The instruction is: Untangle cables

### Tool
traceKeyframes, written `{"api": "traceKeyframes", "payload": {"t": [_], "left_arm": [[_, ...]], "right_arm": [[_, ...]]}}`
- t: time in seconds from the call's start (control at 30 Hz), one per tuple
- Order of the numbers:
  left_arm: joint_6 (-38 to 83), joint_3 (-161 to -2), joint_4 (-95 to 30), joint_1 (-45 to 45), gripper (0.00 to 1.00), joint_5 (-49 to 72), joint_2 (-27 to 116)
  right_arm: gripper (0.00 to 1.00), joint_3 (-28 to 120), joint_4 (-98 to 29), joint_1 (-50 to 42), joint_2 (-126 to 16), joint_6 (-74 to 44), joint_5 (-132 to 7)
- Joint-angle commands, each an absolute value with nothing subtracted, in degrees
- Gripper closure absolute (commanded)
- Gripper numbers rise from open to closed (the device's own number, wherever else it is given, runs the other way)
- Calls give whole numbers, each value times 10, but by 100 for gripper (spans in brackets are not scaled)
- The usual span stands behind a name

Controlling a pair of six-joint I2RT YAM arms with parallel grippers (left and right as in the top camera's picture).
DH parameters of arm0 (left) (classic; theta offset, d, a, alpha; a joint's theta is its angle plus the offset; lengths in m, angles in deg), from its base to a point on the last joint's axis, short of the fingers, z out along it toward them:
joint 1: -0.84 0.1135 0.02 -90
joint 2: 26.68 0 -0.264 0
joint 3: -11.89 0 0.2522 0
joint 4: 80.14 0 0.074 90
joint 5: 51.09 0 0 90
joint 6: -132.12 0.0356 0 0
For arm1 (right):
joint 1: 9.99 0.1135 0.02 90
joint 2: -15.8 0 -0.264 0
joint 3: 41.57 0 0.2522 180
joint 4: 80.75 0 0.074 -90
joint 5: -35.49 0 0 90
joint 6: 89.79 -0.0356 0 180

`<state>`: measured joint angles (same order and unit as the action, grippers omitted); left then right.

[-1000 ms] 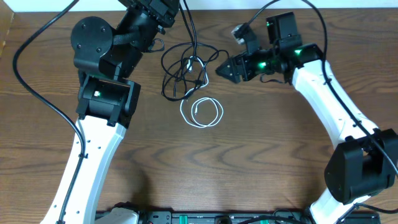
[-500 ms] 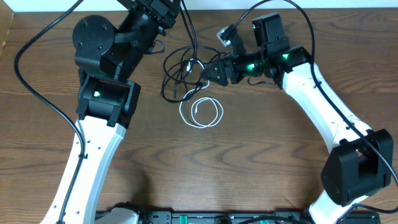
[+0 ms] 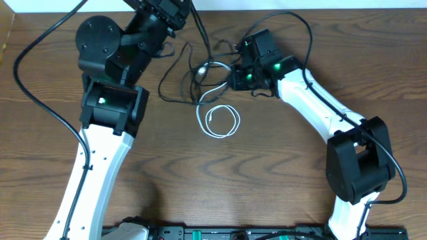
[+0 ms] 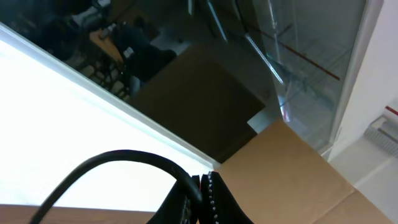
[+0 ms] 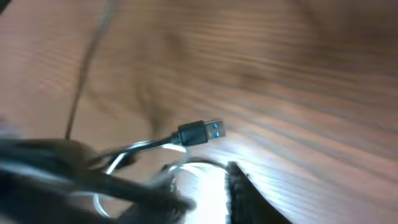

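at the far edge of the bench [image 3: 280, 173], the left pincer [image 4: 202, 191] is clenched; the right pincer [image 3: 232, 79] is at the tangled cables [image 3: 205, 67], grip i cannot tell.

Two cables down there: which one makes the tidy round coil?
The white cable: it lies in a near-circular coil on the near side of the table, while the black cable sprawls in loose, irregular loops behind it.

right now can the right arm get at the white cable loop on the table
Probably yes: the right hand hangs close beside the white cable loop, nothing bulky between them, though black cable strands lie near.
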<state>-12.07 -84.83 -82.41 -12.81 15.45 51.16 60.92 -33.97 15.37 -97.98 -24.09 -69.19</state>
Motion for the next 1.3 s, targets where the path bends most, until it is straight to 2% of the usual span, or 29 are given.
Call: {"api": "traceKeyframes", "payload": {"t": [0.0, 0.03, 0.2, 0.37, 0.53, 0.67, 0.87, 1.03, 1.17, 1.27], "left_arm": [[-122, -864, -832, -105, 93, 153, 480], [-122, -864, -831, -99, 93, 153, 478], [-121, -864, -802, -66, 93, 145, 477], [-89, -864, -732, -16, 92, 145, 477], [-44, -864, -667, 46, 93, 145, 477], [-17, -864, -566, 117, 93, 145, 479], [59, -864, -465, 171, 93, 148, 484], [99, -864, -392, 173, 93, 156, 497], [154, -864, -319, 173, 92, 168, 524], [192, -864, -265, 173, 93, 182, 544]], "right_arm": [[92, 610, -303, 112, -980, -241, -574], [99, 610, -287, 97, -980, -221, -574], [99, 610, -223, 38, -980, -149, -604], [99, 610, -183, -32, -974, -56, -726], [99, 610, -155, -91, -962, -35, -729], [99, 610, -119, -142, -961, -23, -726], [99, 610, -80, -173, -961, -56, -635], [99, 610, -58, -180, -961, -70, -588], [99, 610, -35, -183, -961, -131, -455], [99, 610, -39, -187, -961, -122, -482]]}}
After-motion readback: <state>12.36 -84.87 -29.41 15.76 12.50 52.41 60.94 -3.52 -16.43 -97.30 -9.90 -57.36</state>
